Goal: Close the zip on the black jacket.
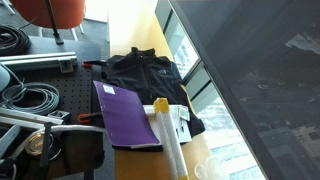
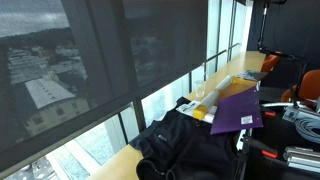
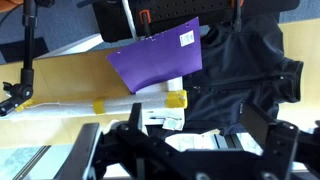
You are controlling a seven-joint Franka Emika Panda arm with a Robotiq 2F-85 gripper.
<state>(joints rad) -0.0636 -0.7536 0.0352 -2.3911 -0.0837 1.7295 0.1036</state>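
Note:
The black jacket (image 1: 145,72) lies spread on a wooden table by the window, and shows in both exterior views (image 2: 185,148). In the wrist view it (image 3: 240,70) fills the upper right, with its zip seam running faintly along the middle. My gripper (image 3: 185,150) shows only in the wrist view, at the bottom edge. Its two dark fingers stand wide apart with nothing between them. It hovers above the jacket's edge and some white paper labels (image 3: 165,120), not touching the jacket.
A purple folder (image 1: 125,115) (image 3: 155,60) overlaps the jacket's side. A white roll with yellow tape (image 1: 168,140) (image 3: 80,108) lies beside it. Coiled cables (image 1: 30,95) sit on a black perforated board. Window glass (image 2: 100,70) bounds the table's far side.

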